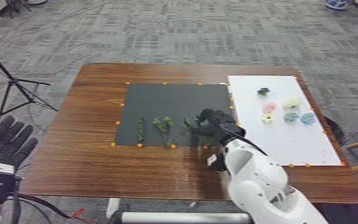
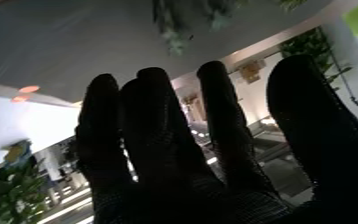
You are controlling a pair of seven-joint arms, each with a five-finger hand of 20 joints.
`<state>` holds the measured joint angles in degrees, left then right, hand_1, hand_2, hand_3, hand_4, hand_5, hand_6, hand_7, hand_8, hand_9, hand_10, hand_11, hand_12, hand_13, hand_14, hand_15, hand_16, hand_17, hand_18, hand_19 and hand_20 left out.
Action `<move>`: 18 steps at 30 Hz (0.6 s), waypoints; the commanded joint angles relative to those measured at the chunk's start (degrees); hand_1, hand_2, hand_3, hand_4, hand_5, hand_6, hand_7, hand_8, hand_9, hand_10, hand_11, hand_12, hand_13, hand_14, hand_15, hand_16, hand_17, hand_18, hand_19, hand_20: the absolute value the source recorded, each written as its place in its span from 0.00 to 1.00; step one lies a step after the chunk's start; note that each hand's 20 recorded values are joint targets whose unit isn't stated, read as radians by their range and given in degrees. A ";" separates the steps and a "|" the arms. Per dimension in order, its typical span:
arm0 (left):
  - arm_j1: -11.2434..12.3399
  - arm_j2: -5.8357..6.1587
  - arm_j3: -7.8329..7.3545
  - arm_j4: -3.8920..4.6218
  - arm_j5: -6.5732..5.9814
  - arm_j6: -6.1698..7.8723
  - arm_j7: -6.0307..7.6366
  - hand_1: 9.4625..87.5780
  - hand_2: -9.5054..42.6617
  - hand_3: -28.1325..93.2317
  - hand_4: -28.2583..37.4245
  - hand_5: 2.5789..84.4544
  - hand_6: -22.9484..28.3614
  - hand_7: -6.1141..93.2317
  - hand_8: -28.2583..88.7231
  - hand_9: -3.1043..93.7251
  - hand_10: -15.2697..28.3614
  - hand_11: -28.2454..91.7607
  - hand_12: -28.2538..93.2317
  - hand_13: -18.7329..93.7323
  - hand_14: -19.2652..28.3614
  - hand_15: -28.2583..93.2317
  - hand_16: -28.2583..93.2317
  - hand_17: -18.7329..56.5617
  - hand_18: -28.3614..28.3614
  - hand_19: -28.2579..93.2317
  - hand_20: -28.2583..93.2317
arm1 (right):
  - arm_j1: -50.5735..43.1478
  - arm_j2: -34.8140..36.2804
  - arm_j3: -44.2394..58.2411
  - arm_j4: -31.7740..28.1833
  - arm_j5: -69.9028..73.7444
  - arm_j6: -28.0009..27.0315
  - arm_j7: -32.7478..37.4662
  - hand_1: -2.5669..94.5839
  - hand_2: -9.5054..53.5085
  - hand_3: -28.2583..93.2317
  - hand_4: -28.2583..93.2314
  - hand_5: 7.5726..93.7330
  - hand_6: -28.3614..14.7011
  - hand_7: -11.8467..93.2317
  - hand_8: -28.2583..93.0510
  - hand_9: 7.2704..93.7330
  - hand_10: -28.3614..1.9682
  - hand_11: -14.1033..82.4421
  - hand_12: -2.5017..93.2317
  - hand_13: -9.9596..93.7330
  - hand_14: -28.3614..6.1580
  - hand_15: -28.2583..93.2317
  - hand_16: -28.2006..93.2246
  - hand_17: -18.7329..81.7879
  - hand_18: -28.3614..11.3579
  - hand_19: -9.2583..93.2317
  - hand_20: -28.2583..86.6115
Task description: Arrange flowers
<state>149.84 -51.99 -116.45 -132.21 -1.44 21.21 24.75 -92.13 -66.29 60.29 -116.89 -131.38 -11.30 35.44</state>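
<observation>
The black-gloved right hand [image 1: 213, 122] holds its fingers spread over the square black mat [image 1: 174, 100], near leafy green stems [image 1: 166, 128]. The left hand [image 1: 5, 145] spreads its fingers too.

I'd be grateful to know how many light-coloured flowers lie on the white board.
5: the pink flower and cream flower farther from the robot; nearer, from left to right, the white flower, teal flower and blue flower.

Head view high, facing forward-down; wrist view close, facing along right hand [image 1: 214, 121]; both catch dark mat [image 1: 175, 100].
</observation>
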 commanded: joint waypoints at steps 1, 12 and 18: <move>0.38 -0.26 -0.79 -0.26 -0.26 0.15 0.86 0.17 0.57 0.78 0.00 0.44 0.62 0.19 0.18 0.38 0.68 0.41 0.34 0.38 0.69 0.48 0.21 0.20 0.68 0.39 0.34 | 1.11 5.11 8.19 2.69 -0.86 6.53 5.76 0.39 0.15 0.86 0.07 0.39 0.43 0.41 0.13 0.39 0.07 0.40 0.24 0.61 0.29 0.91 0.44 0.43 0.01 0.86 0.56; 1.32 0.24 -1.84 -0.43 -1.12 -0.51 2.59 0.17 0.57 0.78 0.00 0.44 0.62 0.19 0.18 0.38 0.68 0.41 0.34 0.38 0.69 0.47 0.21 0.20 0.68 0.39 0.34 | 1.25 10.71 11.74 7.41 -3.05 3.86 9.07 0.53 0.01 0.89 0.02 0.45 0.42 0.25 0.16 0.40 0.24 0.32 0.18 0.65 0.35 0.89 0.46 0.45 0.02 0.88 0.55; 0.60 0.08 -1.64 -0.33 -0.87 -0.57 2.14 0.17 0.56 0.78 0.00 0.44 0.62 0.19 0.18 0.38 0.68 0.40 0.34 0.38 0.68 0.47 0.21 0.20 0.68 0.39 0.34 | 1.69 10.30 11.45 9.17 -3.65 2.42 8.67 0.60 0.00 0.87 0.00 0.48 0.42 0.24 0.15 0.41 0.32 0.32 0.17 0.65 0.41 0.87 0.51 0.45 0.04 0.88 0.56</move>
<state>150.46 -51.75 -117.89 -132.21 -2.18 21.04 26.46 -90.66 -55.58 71.83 -109.34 -133.54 -6.86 44.71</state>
